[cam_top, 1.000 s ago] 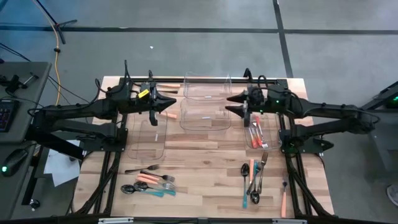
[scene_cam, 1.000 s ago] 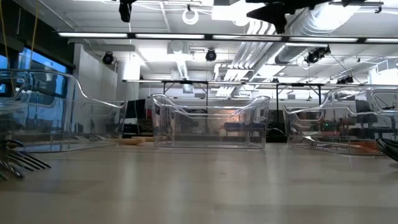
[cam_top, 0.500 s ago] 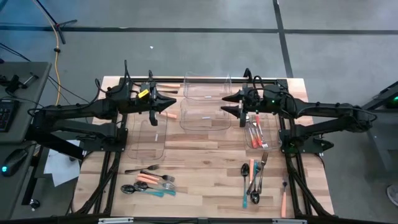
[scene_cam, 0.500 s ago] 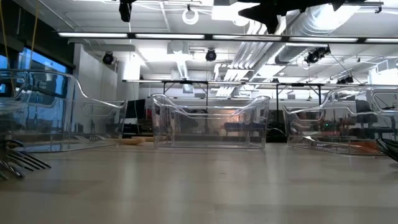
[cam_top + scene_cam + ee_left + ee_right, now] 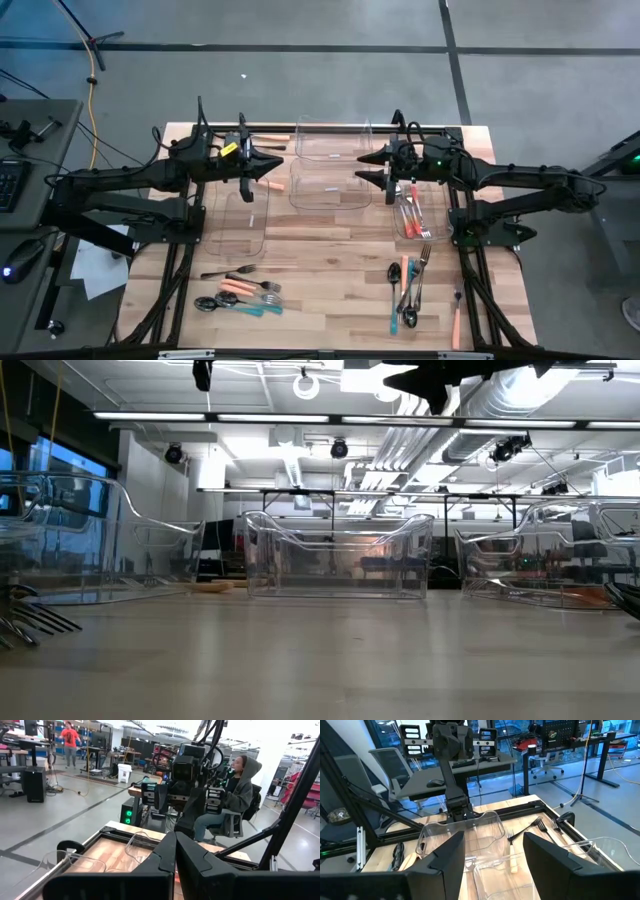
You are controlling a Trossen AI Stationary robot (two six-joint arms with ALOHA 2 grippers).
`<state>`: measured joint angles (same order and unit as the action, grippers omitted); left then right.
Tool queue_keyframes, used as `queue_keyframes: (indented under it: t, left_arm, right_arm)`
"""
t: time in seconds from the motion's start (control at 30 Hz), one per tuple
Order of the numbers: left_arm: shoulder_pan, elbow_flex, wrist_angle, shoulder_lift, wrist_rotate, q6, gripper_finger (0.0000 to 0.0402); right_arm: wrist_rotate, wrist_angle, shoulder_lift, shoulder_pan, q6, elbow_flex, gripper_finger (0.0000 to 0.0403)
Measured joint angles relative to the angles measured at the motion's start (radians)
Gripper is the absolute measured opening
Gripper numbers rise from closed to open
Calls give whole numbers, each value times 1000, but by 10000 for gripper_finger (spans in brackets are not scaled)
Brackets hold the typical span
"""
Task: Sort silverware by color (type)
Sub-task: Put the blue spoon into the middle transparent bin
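right bin (image 5: 414, 215) centre-right of high view holds orange cutlery (image 5: 411, 208); middle bins (image 5: 328, 185) bare. left gripper (image 5: 276, 167) pressed together, right gripper (image 5: 366, 167) spread, holding nothing.

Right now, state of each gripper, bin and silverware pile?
left gripper: shut, empty, raised above the table's far left.
right gripper: open, empty, raised beside the right bin.
left bin: upright, looks empty.
middle bins: upright, look empty.
right bin: upright, holds some silverware.
near-left pile: loose on the table, unsorted.
near-right pile: loose on the table, unsorted.
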<state>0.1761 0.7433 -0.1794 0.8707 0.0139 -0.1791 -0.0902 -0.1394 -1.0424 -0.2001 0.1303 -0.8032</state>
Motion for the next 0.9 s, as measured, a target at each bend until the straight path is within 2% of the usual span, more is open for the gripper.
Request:
queue_keyframes:
  t: [0.33, 0.47, 0.57, 0.9]
  left_arm:
    - [0, 0, 1, 0, 0, 0, 1]
    - [0, 0, 2, 0, 0, 21, 19]
    - [0, 0, 2, 0, 0, 32, 50]
    - [0, 0, 3, 0, 0, 27, 194]
  right_arm:
    - [0, 0, 0, 0, 0, 0, 185]
    - [0, 0, 0, 0, 2, 0, 185]
    - [0, 0, 0, 0, 3, 0, 185]
    - [0, 0, 0, 0, 3, 0, 185]
